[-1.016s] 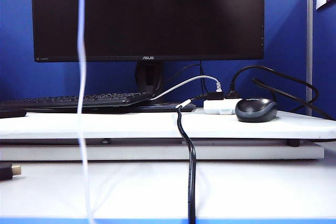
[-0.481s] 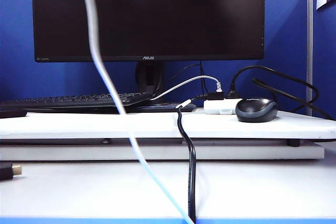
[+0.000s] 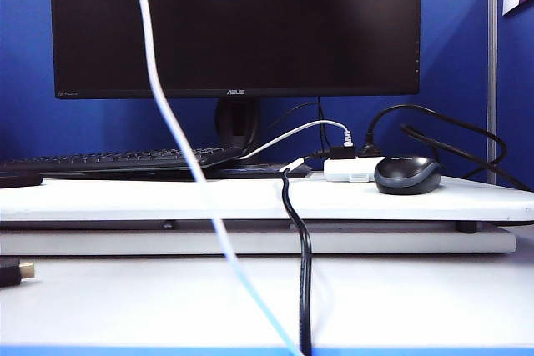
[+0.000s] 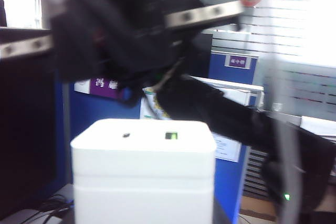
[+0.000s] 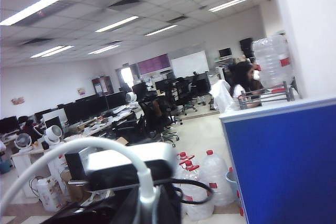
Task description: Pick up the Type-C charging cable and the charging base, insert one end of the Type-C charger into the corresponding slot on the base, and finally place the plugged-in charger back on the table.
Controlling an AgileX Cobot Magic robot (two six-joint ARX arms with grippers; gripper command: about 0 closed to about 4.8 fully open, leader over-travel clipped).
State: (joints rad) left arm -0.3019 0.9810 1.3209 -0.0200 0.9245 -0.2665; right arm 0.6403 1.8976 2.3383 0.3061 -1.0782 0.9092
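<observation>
Hanging slack across the monitor [image 3: 234, 27], Type-C charging cable [image 3: 179, 135], down past the white table [image 3: 167, 298]. Raised board [image 3: 250, 198] bearing keyboard [image 3: 117, 158], mouse [image 3: 407, 174], small hub [image 3: 350, 168]. Left gripper [image 4: 144, 161] grasping the charging base [image 4: 144, 171] aloft. Right gripper [image 5: 152, 203] clenched on the cable's plug end, open-plan office beyond.

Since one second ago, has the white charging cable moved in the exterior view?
Yes. The Type-C charging cable hung straight down before; against the monitor and thick black cable, its lower part has swung rightward.
</observation>
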